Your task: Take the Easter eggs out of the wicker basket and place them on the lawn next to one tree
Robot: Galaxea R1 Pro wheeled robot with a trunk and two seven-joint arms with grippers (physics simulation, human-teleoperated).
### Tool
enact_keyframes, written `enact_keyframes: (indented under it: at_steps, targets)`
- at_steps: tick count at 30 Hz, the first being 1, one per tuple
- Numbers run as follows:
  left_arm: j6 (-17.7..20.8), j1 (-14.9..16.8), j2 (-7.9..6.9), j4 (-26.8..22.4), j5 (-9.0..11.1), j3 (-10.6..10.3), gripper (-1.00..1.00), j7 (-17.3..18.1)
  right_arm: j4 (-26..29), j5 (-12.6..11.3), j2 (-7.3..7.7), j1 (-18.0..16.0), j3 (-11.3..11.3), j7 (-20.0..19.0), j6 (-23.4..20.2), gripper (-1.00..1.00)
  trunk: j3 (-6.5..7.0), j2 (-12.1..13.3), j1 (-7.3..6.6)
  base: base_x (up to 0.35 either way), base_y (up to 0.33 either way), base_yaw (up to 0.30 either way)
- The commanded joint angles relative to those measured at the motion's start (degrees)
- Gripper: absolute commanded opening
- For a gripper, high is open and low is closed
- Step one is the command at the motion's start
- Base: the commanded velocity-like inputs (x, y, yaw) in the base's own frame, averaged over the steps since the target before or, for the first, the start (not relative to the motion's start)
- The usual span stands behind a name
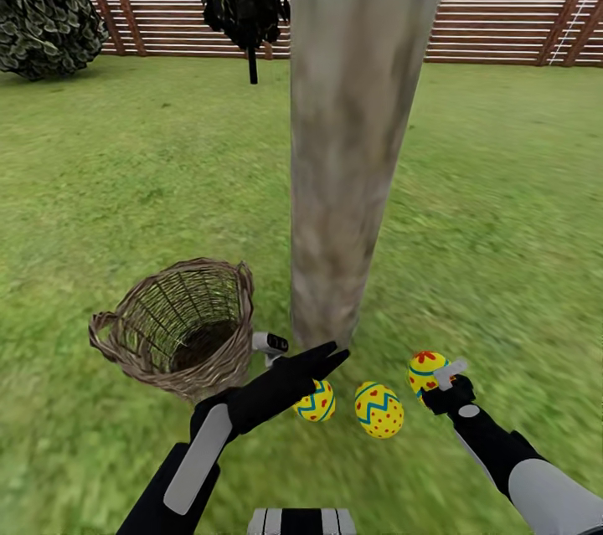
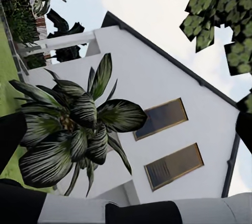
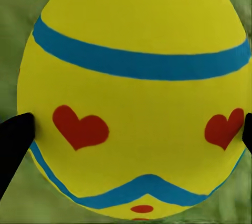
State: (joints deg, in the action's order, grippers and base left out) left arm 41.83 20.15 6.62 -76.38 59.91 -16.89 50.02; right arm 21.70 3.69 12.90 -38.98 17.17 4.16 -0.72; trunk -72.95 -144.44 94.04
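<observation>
The right gripper clamps a yellow Easter egg with blue bands and red hearts, its dark fingertips touching both sides. Two matching eggs lie on the green lawn just beside it, at the thick pale trunk. The left gripper is parted.

We see the lawn, short mottled green grass, carrying everything here. The thick pale tree rises from it. Just beside the trunk's foot the wicker basket sits upright on the grass. Three Easter eggs lie in a row near the trunk's base; whether the rightmost one rests on the grass we cannot tell.
</observation>
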Motion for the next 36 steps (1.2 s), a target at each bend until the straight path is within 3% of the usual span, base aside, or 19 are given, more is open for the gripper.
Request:
enact_keyframes:
  at_steps: [1, 3, 6, 8, 10, 19, 36]
  targets:
    - [0.4, 0.0, 0.04, -0.1, 0.4, 0.0, 1.00, 0.0, -0.2, 0.4, -0.52, -1.4, 0.3, 3.4, -2.4, -1.00, -0.27, 0.0, 0.01, 0.000, 0.000, 0.000]
    - [0.4, 0.0, 0.13, -0.3, 0.4, -0.9, 1.00, 0.0, -2.7, 0.6, -2.22, -4.1, 0.4, 5.5, -6.4, -1.00, -0.71, -0.1, 0.06, 0.000, 0.000, 0.000]
    - [0.4, 0.0, 0.16, -0.7, 0.6, -5.6, 1.00, 0.0, -8.7, 0.6, -3.49, -8.7, 0.4, 6.2, -7.7, -1.00, -1.38, -0.1, 0.14, 0.000, 0.000, 0.000]
    - [0.4, 0.0, 0.16, -0.9, 0.6, -6.5, 1.00, 0.0, -11.2, 0.8, -5.28, -10.2, 0.4, 6.4, -7.7, -1.00, -1.82, -0.1, 0.19, 0.000, 0.000, 0.000]
    - [0.4, 0.0, 0.15, -0.9, 0.6, -6.6, 1.00, 0.0, -11.6, 0.9, -6.03, -10.4, 0.6, 6.3, -7.7, -1.00, -2.26, -0.2, 0.24, 0.000, 0.000, 0.000]
    - [0.4, 0.0, 0.15, -0.9, 0.6, -6.6, 1.00, 0.0, -10.9, 2.6, -6.14, -10.4, 0.7, 5.7, -5.3, -1.00, -4.26, -0.3, 0.48, 0.000, 0.000, 0.000]
    - [0.4, 0.0, 0.15, -0.8, 0.6, -6.6, 1.00, 0.0, -11.0, 2.5, -6.05, -10.4, 0.7, 6.3, -5.8, -1.00, -8.02, -0.5, 0.91, 0.000, 0.000, 0.000]
